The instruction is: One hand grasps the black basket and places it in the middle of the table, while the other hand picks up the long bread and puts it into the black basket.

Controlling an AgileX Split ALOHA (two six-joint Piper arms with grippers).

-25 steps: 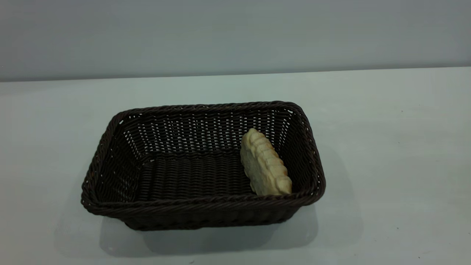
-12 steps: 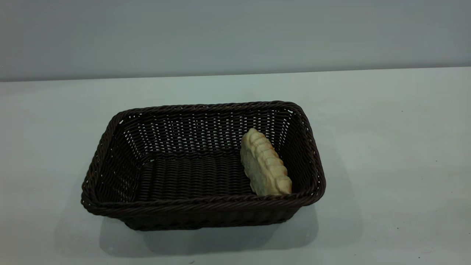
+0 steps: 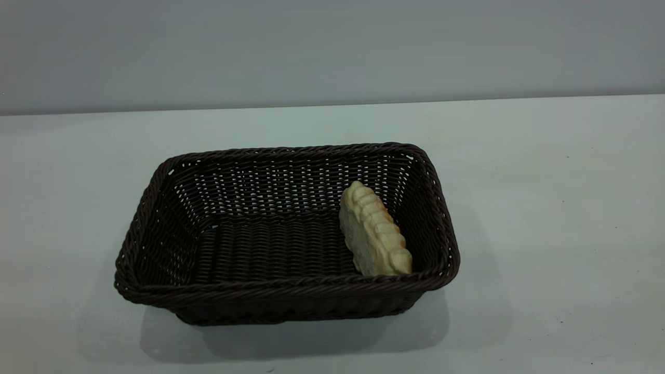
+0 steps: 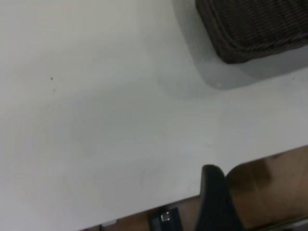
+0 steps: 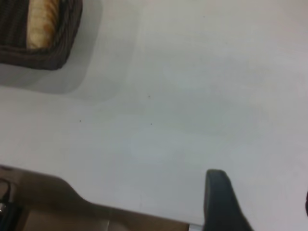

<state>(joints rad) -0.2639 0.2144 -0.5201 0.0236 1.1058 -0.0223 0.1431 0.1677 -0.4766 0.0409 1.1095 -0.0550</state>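
Note:
The black basket [image 3: 280,289] stands on the white table [image 3: 545,208] near its middle. The long bread [image 3: 375,234] lies inside it at the right end, leaning on its side against the right wall. Neither gripper shows in the exterior view. My left gripper [image 4: 262,192] is open and empty over the table's near edge, far from the basket corner [image 4: 250,29]. My right gripper [image 5: 262,192] is open and empty near the table's edge, well away from the basket [image 5: 29,57] and the bread [image 5: 41,21].
The table's edge and a brown floor [image 4: 269,183] show under the left gripper. The floor also shows in the right wrist view [image 5: 43,202]. A grey wall [image 3: 332,47] runs behind the table.

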